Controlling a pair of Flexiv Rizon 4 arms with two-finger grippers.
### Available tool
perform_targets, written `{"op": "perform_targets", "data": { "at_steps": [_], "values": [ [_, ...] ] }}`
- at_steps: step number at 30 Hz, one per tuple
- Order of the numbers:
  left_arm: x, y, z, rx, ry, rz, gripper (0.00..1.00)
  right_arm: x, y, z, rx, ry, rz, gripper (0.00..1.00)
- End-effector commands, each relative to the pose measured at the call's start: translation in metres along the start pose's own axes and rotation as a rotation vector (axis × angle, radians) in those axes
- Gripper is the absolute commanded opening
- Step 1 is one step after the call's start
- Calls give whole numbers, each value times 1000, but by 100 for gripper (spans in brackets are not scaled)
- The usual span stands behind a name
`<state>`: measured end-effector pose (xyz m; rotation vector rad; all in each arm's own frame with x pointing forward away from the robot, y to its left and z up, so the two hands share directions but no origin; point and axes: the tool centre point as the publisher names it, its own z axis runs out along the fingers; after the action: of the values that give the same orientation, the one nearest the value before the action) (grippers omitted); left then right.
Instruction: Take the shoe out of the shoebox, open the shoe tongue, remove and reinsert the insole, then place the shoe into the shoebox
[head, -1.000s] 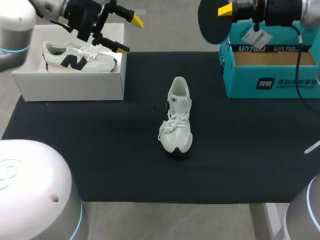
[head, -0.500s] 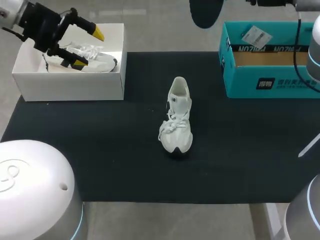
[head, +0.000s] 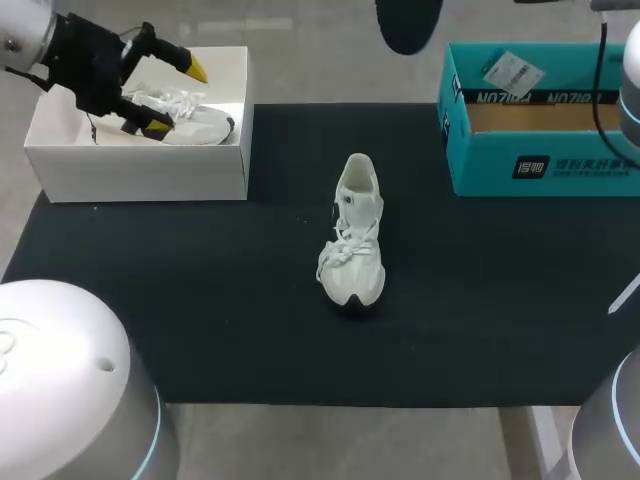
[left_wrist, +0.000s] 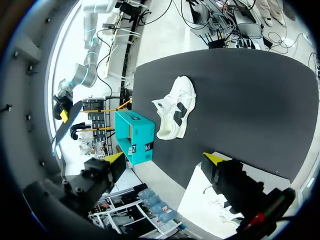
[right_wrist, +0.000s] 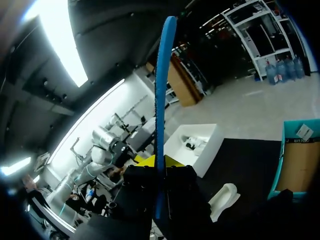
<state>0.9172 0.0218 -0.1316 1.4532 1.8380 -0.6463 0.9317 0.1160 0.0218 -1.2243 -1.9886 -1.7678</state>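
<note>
Retreating left end effector (head: 172, 97), insole (head: 408, 24) raised

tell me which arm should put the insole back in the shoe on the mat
Right, likely. The right gripper is shut on the insole. The left gripper is open and empty over the white box, away from the shoe.

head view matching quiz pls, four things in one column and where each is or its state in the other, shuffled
1 white shoe
2 teal shoebox
3 white box
4 left hand

a far left, holds another shoe
b open, above the white box
c middle of the mat, alone
d far right, open top

Pairs: 1-c, 2-d, 3-a, 4-b
</note>
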Motion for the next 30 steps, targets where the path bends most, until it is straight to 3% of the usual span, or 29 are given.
{"op": "perform_targets", "data": {
  "at_steps": [1, 30],
  "values": [
    [1, -1, 6, -24, 12, -24, 100, 1, -3, -4, -3, -1, 3, 0],
    [1, -1, 6, -24, 12, -24, 100, 3, 0, -6, -38, 18, 6, 0]
  ]
}}
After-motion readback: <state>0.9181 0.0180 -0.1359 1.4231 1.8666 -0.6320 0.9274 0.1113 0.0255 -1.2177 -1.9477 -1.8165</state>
